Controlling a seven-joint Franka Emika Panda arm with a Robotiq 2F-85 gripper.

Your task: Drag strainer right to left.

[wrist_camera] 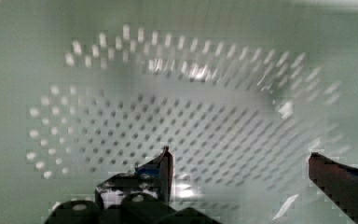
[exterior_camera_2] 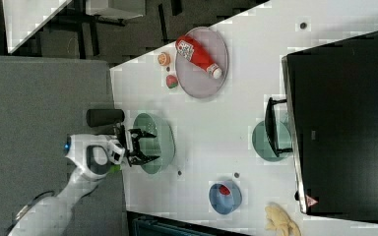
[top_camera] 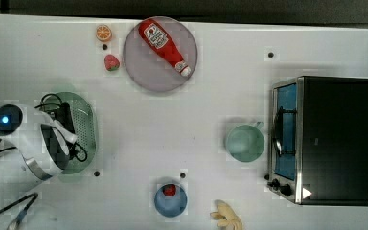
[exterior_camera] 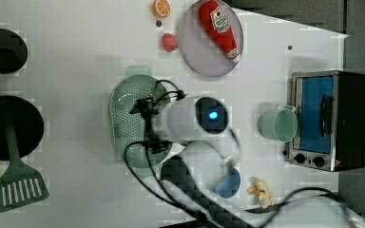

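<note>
Claw (wrist_camera: 240,161) gapes wide over strainer (wrist_camera: 177,107), seemingly holding nothing

Three overhead views share table (top_camera: 211,120); wrist view close above strainer (wrist_camera: 177,93).

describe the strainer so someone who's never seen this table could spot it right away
In the top view, start at the black toaster oven on the top view's right and cross the white table past the round green mug. The strainer lies under the robot's wrist: pale green, oval, dotted with small holes.
</note>
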